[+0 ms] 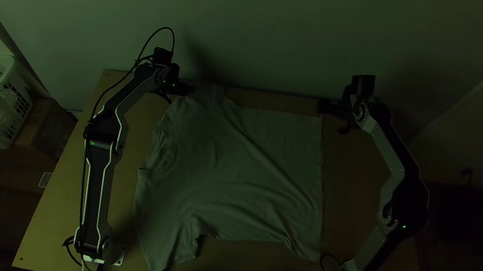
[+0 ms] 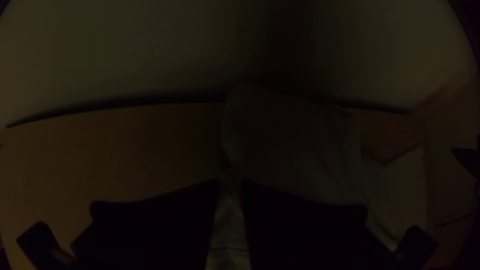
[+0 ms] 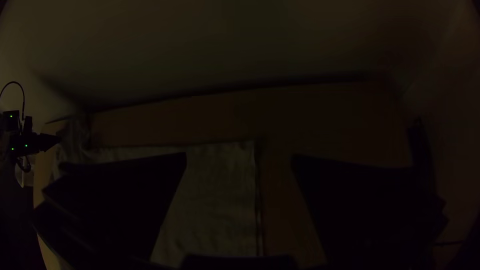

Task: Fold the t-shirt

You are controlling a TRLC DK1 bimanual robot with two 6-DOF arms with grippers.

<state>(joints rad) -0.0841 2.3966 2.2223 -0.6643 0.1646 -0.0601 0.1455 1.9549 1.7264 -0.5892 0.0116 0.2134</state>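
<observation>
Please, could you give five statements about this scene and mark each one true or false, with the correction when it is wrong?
1. The t-shirt lies spread on the table. True.
2. The neck opening is toward the right arm. False: it is toward the left arm.
3. The left gripper is at the far sleeve. True.
4. The fingers of the right gripper are shut. False: they stand wide apart.
5. In the top view, a white basket is left of the table. True.
</observation>
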